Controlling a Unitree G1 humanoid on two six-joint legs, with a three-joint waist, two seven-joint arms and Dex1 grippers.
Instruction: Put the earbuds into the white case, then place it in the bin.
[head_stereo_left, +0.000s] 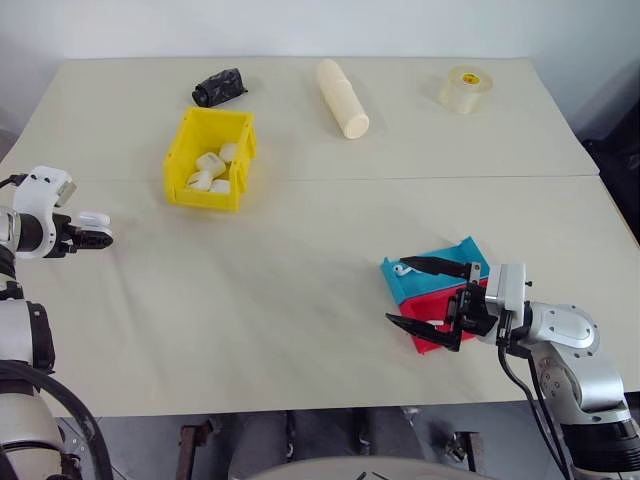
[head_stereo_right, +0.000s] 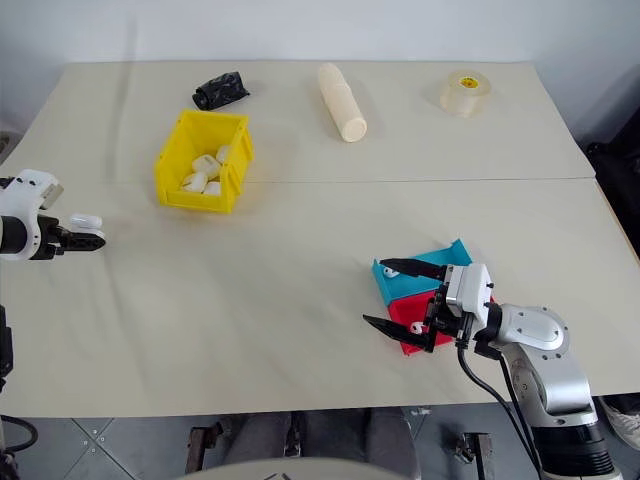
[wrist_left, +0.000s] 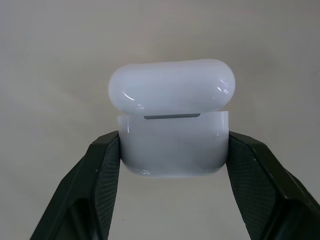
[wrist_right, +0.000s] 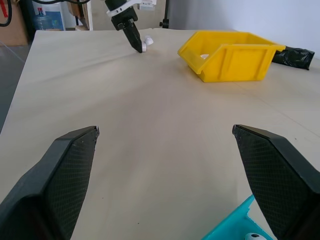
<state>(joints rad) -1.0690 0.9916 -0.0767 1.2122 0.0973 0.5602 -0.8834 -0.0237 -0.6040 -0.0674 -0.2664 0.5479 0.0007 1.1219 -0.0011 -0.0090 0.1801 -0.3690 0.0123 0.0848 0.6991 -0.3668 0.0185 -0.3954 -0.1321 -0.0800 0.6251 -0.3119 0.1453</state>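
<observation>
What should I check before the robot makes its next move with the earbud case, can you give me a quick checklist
1. left gripper shut on the white case: ok, fingers press both sides.
2. Case lid closed: not ok, lid sits raised with a gap.
3. Earbuds inside the case: cannot tell.
4. right gripper open: ok, it hovers over the blue tray and red tray.
5. Earbud in the blue tray: not ok, it lies loose.
6. bin upright with room: ok, white cases lie inside.
</observation>
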